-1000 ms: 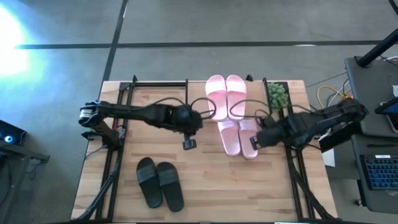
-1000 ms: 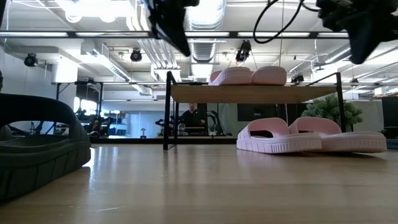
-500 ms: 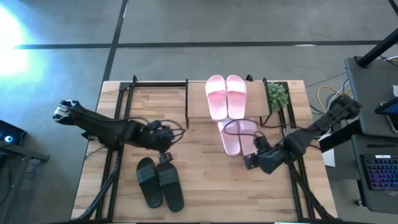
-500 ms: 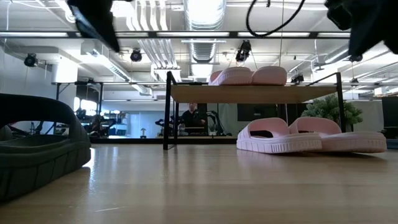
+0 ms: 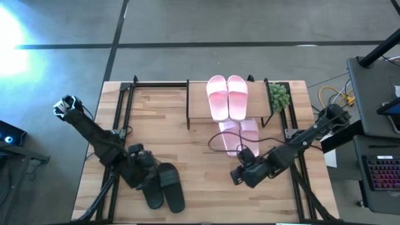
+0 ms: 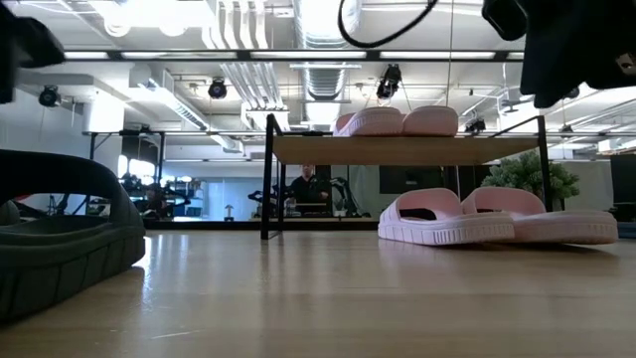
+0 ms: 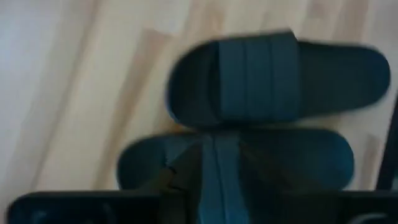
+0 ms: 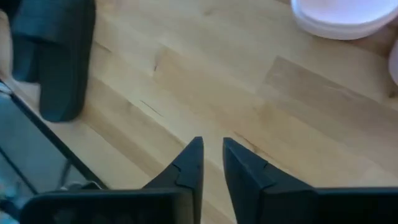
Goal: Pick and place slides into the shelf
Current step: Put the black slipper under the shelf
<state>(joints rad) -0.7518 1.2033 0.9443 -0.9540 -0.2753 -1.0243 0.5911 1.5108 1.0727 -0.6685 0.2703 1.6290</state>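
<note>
Left gripper (image 5: 147, 177): low over the black pair at the near left of the table; in the left wrist view a finger (image 7: 214, 180) lies along the strap of the nearer black slide, seeming to touch it; how far the claw stands apart cannot be told.
Right gripper (image 8: 211, 163): above bare wood at the near right, just in front of the lower pink pair; its two dark fingers (image 8: 189, 168) stand slightly apart with a narrow gap between them, holding nothing and touching nothing.
Black slides (image 5: 161, 183): one pair, side by side and touching, matte black with ribbed wide straps, lying flat on the table at the near left; partly covered by the left arm in the high view.
Upper pink slides (image 5: 227, 97): pale pink pair, side by side on the shelf's top board, soles down.
Lower pink slides (image 5: 239, 135): pale pink pair on the table, partly under the shelf, front ends projecting toward the near edge; thick ridged soles show in the low view.
Shelf (image 5: 197, 103): light-wood top board on thin black legs, standing at the far middle of the table.
Table (image 5: 206, 187): pale wooden planks with black rails at both sides.
Plant (image 5: 279, 95): small green plant beside the shelf's right end.
</note>
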